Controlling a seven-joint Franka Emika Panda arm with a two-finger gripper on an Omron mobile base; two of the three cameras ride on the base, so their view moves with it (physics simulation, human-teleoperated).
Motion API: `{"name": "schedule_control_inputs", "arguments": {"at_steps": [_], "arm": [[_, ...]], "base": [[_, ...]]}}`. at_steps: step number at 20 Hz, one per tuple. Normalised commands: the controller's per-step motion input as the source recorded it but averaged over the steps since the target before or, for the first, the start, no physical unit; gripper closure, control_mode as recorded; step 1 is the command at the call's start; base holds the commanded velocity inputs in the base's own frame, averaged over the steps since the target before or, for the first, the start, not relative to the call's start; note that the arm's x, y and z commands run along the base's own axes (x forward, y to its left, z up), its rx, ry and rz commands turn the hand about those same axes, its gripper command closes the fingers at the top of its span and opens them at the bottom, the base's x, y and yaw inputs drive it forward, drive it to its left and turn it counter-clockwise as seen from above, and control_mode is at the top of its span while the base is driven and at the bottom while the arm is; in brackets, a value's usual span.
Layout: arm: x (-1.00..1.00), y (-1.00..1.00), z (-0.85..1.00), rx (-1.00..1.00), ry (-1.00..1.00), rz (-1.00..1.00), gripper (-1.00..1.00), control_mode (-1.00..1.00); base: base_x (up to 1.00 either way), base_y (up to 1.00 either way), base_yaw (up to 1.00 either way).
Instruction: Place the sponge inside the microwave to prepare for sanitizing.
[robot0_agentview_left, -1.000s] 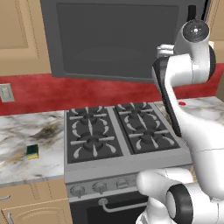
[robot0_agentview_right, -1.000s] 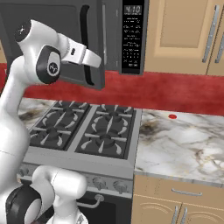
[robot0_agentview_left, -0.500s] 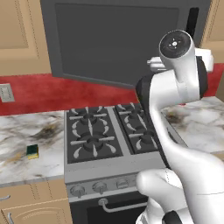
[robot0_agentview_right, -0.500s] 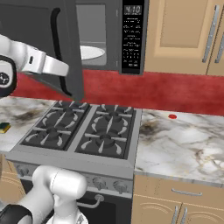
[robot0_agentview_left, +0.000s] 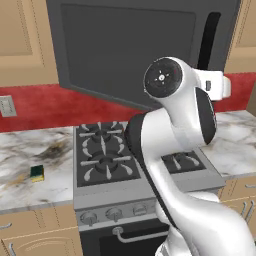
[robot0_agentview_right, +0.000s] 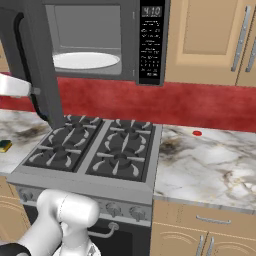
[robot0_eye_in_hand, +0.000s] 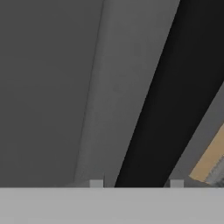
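Observation:
The microwave (robot0_agentview_right: 150, 45) hangs above the stove with its door (robot0_agentview_right: 42, 60) swung wide open to the left. Inside lies the white turntable plate (robot0_agentview_right: 85, 60). My gripper (robot0_eye_in_hand: 136, 183) sits at the door's black curved handle (robot0_eye_in_hand: 166, 87), one fingertip on each side of it, closed around it. From the right base view the gripper (robot0_agentview_right: 35, 91) meets the handle (robot0_agentview_right: 22, 60) from the left edge. The sponge (robot0_agentview_left: 36, 173), yellow with a dark green top, lies on the marble counter left of the stove; it also shows as the sponge (robot0_agentview_right: 5, 146) at the far left.
A gas stove (robot0_agentview_right: 95, 152) with black grates sits below the microwave. Marble counter (robot0_agentview_right: 205, 165) runs to both sides, with a small red spot (robot0_agentview_right: 197, 133) on the right. A wall outlet (robot0_agentview_left: 7, 105) sits on the red backsplash. Wooden cabinets (robot0_agentview_right: 210, 40) flank the microwave.
The arm has swung left with the handle in its grip, and the microwave door has opened from partly ajar to wide open, showing the plate inside. The sponge has stayed put.

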Motion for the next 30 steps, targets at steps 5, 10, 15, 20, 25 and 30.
{"name": "schedule_control_inputs", "arguments": {"at_steps": [5,10,15,20,25,30], "arm": [[-0.09,0.60,-0.10,-0.02,0.01,-0.02,1.00,-1.00],[-0.07,0.62,-0.08,0.00,0.00,-0.04,1.00,-1.00],[-0.16,0.62,-0.12,0.00,0.00,-0.08,1.00,-1.00],[-0.02,0.35,-0.04,0.00,0.00,-0.09,-1.00,-1.00],[0.00,0.00,0.00,0.00,0.00,-0.02,-1.00,-1.00],[0.00,0.30,0.00,0.00,-0.05,0.00,-1.00,-1.00]], "base": [[0.00,0.00,0.00],[0.00,0.00,0.00],[0.00,0.00,0.00],[0.00,0.00,0.00],[0.00,0.00,0.00],[0.00,0.00,0.00]]}}
